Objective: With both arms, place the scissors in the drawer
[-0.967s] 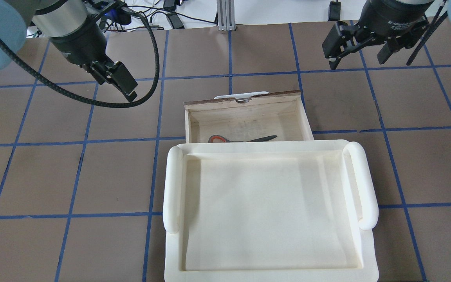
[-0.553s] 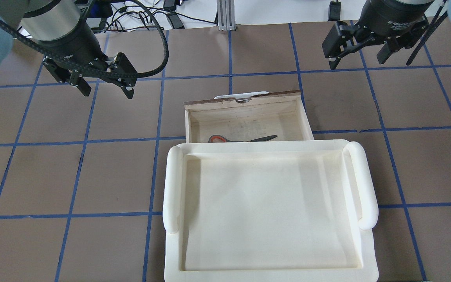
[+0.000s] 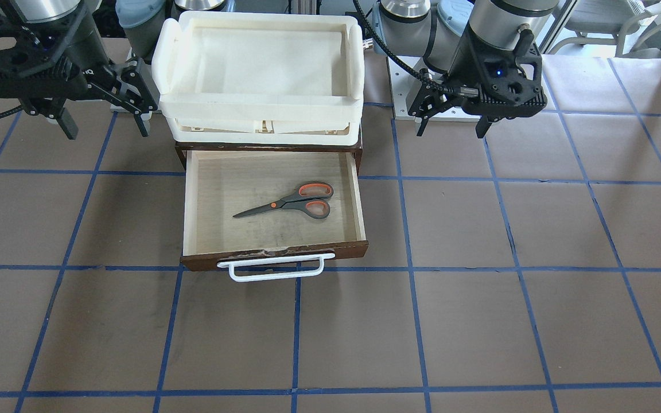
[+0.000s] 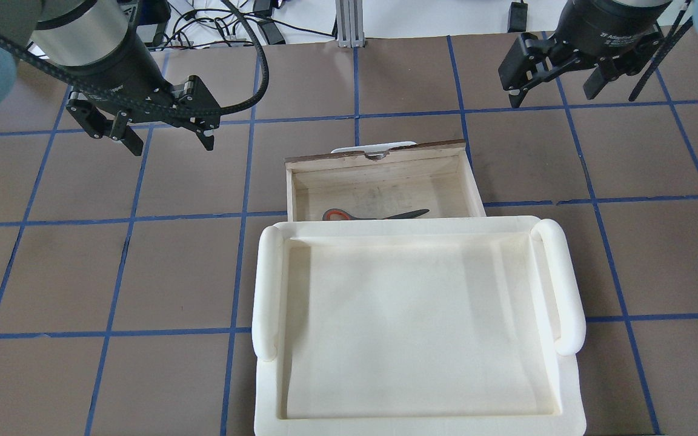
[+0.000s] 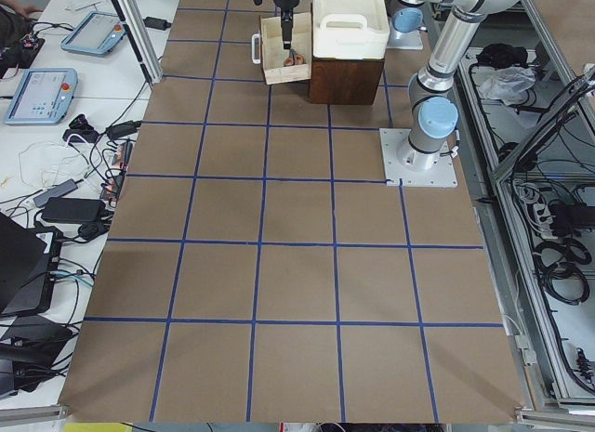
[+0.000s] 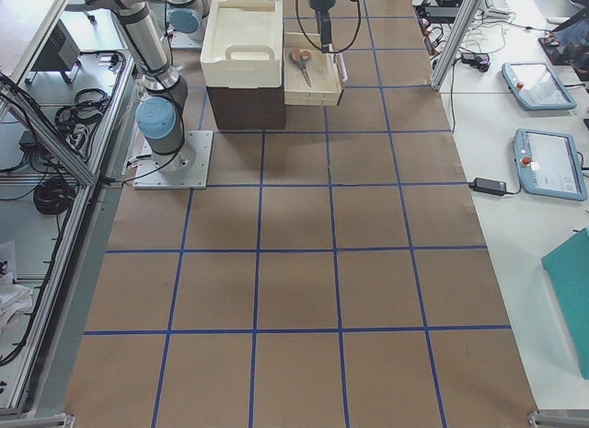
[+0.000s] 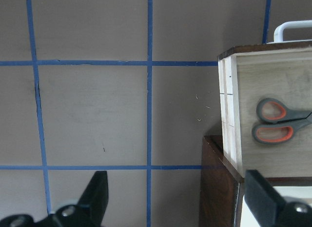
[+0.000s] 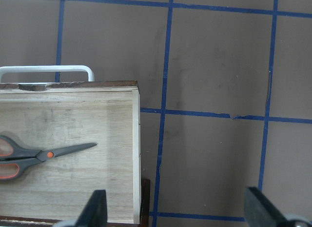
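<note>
From my console the main job reads as done: the scissors (image 3: 287,202) lie flat on the pale floor of the drawer (image 3: 216,189), blades together, handles toward the robot's left side and tips toward its right, roughly mid-floor and apart from every wall as far as the front-facing view shows. From the overhead camera I get only a sliver of them, since the rim of the cream tray (image 3: 259,109) sitting on top of the cabinet (image 7: 217,188) hides the rest. The drawer is pulled well out, its white handle (image 3: 276,267) pointing away from the robot. Neither tool has anything in it. The left gripper (image 3: 451,129) hangs over bare table (image 3: 479,258) off the drawer's left side, fingers spread wide with nothing between them; its wrist camera looks past both fingertips at floor tiles and the drawer's corner. The right gripper (image 3: 108,133) sits likewise off the other side, jaws wide apart and empty, with the drawer's end and the scissor tips in its wrist view. Both are well clear of the drawer and the tray. I judge that the placing itself needs nothing more. If the run also wants the drawer shut, that push on the front is what remains, though the task wording does not ask for it.
</note>
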Robot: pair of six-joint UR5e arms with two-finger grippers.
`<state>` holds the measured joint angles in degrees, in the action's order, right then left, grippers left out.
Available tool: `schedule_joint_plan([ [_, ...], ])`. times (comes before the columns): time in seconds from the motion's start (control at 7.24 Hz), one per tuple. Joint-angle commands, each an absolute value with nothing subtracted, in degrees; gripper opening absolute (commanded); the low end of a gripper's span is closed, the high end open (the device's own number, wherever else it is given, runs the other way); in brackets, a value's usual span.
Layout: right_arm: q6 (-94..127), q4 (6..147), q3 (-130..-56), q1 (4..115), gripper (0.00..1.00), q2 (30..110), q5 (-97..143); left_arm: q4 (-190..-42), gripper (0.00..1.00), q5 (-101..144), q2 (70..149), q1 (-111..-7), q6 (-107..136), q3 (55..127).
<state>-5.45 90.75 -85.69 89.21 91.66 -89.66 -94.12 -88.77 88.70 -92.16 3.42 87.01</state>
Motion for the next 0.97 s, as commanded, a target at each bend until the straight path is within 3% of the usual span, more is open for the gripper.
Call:
schedule_joint_plan([
  [0.0,-5.4,90.8,-85.7,89.2,1.00,91.7,-89.6,-94.0,1.00,-88.8,89.1,-92.2,3.3,87.1],
  [0.83,-5.4,90.3,-85.7,89.2,1.00,91.8,-89.6,-93.3,1.00,-93.0,87.4,-92.2,2.5,87.1],
])
